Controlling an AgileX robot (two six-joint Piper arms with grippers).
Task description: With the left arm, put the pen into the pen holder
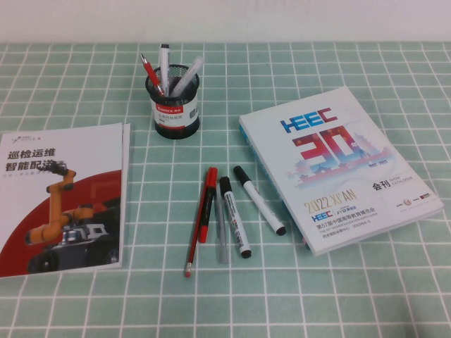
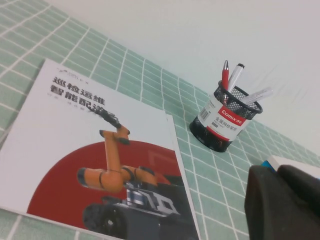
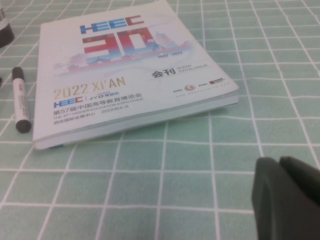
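The pen (image 1: pixel 192 248), a very thin long red stick with a pale end, lies on the green checked cloth in the middle of the table, touching a shorter, thicker red pen (image 1: pixel 208 204). The pen holder (image 1: pixel 174 105), a black mesh cup with a white and red label, stands behind them with several pens in it. It also shows in the left wrist view (image 2: pixel 222 122). Only the tip of my right arm appears in the high view, at the bottom right edge. My left gripper (image 2: pixel 277 172) is shut and empty near the brochure. My right gripper (image 3: pixel 280 162) is shut and empty over bare cloth by the book.
A brochure with an orange robot arm (image 1: pixel 60 197) lies at the left. A HEEC catalogue (image 1: pixel 338 165) lies at the right. Two white markers with black caps (image 1: pixel 235 215) (image 1: pixel 259 199) and a clear pen (image 1: pixel 220 229) lie beside the red pens.
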